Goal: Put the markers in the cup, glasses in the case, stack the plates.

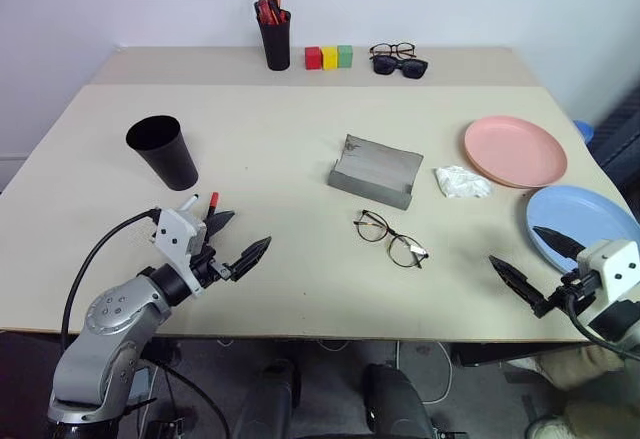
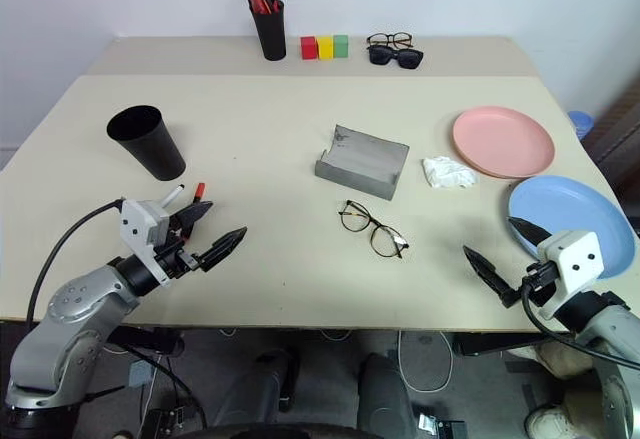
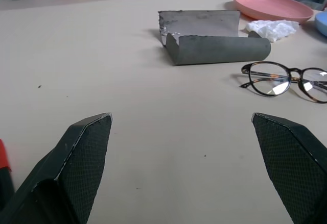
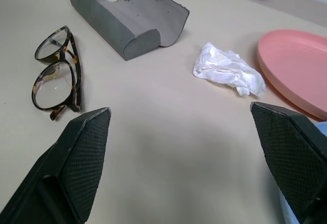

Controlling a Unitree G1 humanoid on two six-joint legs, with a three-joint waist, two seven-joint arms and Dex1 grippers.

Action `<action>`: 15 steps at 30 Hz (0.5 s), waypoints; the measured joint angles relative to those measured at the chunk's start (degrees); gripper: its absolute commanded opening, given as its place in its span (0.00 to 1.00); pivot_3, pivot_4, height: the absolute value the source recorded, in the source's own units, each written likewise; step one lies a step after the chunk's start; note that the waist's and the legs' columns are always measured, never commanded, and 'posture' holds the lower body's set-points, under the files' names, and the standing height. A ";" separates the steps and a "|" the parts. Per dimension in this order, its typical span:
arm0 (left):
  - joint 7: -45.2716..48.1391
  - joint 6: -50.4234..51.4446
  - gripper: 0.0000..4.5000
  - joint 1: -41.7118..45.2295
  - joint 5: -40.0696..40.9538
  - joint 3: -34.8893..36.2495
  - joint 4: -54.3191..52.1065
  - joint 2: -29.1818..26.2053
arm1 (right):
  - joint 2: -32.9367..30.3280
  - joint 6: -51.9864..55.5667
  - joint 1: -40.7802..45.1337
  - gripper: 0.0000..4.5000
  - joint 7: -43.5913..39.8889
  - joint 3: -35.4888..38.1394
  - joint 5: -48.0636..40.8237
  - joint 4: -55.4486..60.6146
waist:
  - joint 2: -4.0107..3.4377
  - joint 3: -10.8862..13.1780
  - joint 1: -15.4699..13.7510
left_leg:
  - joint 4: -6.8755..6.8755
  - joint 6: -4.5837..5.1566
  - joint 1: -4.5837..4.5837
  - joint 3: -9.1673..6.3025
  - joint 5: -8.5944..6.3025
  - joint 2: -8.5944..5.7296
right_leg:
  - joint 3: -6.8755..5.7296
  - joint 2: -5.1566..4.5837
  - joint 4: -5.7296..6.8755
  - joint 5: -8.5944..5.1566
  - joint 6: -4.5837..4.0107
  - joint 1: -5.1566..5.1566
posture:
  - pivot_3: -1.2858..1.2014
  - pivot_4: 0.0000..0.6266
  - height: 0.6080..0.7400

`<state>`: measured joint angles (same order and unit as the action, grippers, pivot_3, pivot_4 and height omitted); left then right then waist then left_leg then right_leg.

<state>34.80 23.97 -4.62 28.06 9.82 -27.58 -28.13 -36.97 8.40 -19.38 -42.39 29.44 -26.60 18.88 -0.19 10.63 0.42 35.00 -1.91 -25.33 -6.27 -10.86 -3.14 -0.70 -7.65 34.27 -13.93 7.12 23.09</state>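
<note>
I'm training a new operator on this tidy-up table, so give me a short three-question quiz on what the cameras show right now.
1. True or false: the glasses already lie inside the case.
2. Which plate lies nearer the right pincer: A) the pink plate, B) the blue plate?
3. What white thing lies between the case and the pink plate?

Key:
1. False: they lie on the table, in front of the open case.
2. B.
3. A crumpled tissue.
</note>
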 measured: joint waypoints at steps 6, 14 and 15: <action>-0.52 -0.01 1.00 -0.03 0.06 0.00 -0.03 0.09 | 0.27 1.31 0.54 0.99 1.39 -0.14 0.01 1.91 | 0.01 0.00 -1.21 | -0.12 0.23 0.00 0.15 0.08 -0.06 | 0.05 0.07 0.28 0.02 0.16 0.22 | 0.52 0.24 1.00; -1.40 0.36 1.00 0.21 0.15 -0.02 -0.21 0.14 | 0.27 1.55 1.17 0.99 1.05 -0.15 0.01 1.94 | 0.03 -0.01 -1.21 | 0.15 0.07 0.06 0.30 -0.01 -0.02 | 0.06 0.04 0.54 0.02 0.15 0.14 | 0.52 0.24 1.00; -1.56 0.36 1.00 0.32 0.15 -0.04 -0.21 0.17 | 0.27 1.52 1.26 0.99 0.91 -0.15 0.01 1.72 | 0.04 -0.01 -1.20 | 0.15 0.06 0.07 0.30 -0.01 -0.02 | 0.06 0.04 0.55 0.02 0.16 0.14 | 0.52 0.24 1.00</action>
<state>33.25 24.33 -4.31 28.21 9.78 -27.79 -27.97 -36.70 9.91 -18.12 -41.48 29.30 -26.59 20.60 -0.15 10.62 -0.78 35.14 -1.85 -25.26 -5.97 -10.87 -3.16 -0.64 -7.61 34.82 -13.91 7.28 23.23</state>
